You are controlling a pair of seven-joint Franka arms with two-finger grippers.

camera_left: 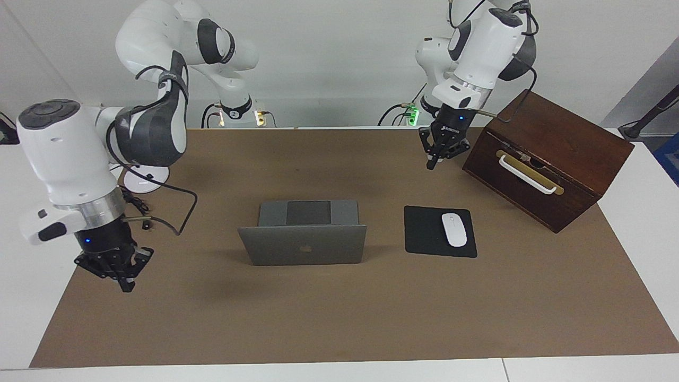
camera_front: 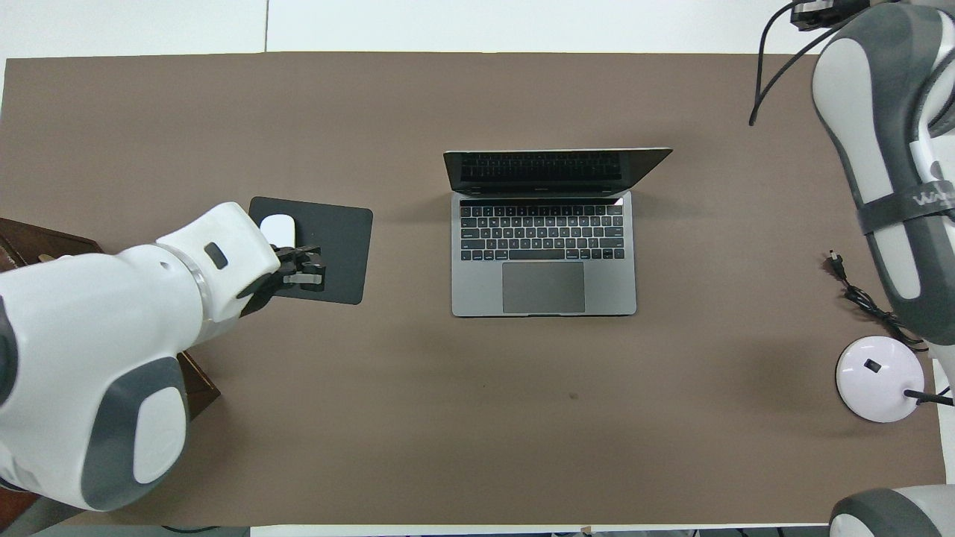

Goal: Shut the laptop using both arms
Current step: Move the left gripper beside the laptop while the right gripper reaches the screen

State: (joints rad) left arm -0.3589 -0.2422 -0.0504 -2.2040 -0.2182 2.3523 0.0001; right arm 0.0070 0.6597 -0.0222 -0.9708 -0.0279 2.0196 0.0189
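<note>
**Laptop open, approach step**

Right tool (camera_left: pixel 119 268), fingers closed, hangs over table toward right arm's end from laptop (camera_left: pixel 303 241). Laptop mid-table, lid up. Left tool (camera_left: pixel 443 148), closed too, above mouse pad (camera_left: pixel 428 233). Next: both reach lid, push down.

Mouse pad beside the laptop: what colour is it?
Black; the mouse pad shows best in the facing view, with a white mouse on it.
</note>
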